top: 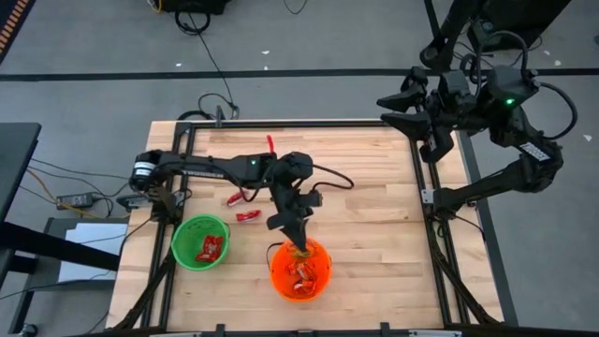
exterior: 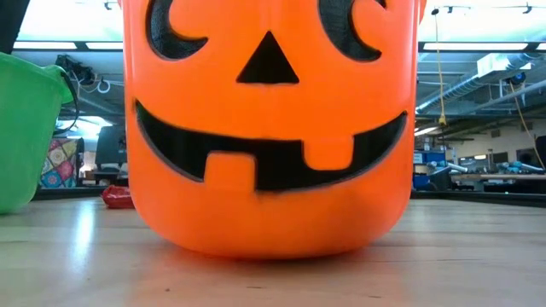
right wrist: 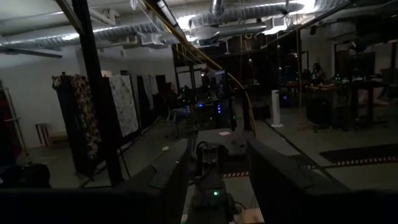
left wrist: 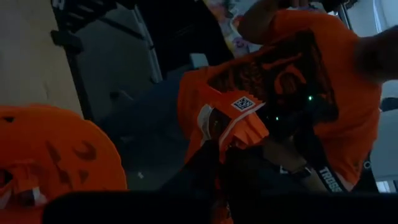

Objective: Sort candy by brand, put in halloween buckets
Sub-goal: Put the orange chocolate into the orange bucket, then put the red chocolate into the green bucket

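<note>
**Left claw over the orange bucket, sorting mostly done**

My left claw (top: 301, 245) hung at the 12 o'clock rim of the orange bucket (top: 301, 270), pinching an orange-and-white candy (left wrist: 233, 118); the wrist view showed the wrapper clamped between the dark fingers, though I judged the grip close to letting go. My right claw (right wrist: 217, 171) was parked off the counter (top: 374, 206) at about 2 o'clock, fingers spread and empty, looking out into the room.

By my reckoning the job was well along. The orange bucket already held a heap of orange-and-white pieces, and the green bucket (top: 200, 242), sitting at its 9 o'clock, had red pieces (top: 211, 248) inside. What was left, as far as I could see: a few red candies on the counter, one (top: 248, 215) at roughly 11 o'clock from the orange bucket, another (top: 236, 197) just beyond it, and one (top: 270, 144) near the far edge. Those looked bound for the green bucket. I saw no loose orange pieces on the counter.
</note>
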Available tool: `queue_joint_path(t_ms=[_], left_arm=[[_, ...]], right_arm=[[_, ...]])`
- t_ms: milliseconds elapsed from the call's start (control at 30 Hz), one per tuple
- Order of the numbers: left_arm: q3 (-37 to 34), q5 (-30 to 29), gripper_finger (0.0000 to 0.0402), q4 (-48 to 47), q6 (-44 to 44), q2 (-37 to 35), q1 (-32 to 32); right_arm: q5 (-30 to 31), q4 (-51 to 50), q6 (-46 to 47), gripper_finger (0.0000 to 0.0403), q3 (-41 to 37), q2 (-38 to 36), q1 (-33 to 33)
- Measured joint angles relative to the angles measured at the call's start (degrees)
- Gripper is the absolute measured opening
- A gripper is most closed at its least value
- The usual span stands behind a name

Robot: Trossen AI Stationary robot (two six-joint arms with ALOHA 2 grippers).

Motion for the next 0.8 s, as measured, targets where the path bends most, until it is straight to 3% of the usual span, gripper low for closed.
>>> queue_joint_path(t_ms=[467,800], left_arm=[[0.0,-0.12,0.0171,4.41,-1.21,0.0,-5.31],[-0.02,0.12,0.0186,5.87,0.26,-2.07,-5.89]], right_arm=[[2.79,-0.04,3.47,0.017,0.0,-0.03,2.16],[4.47,-0.19,3.43,0.017,0.0,0.11,6.36]])
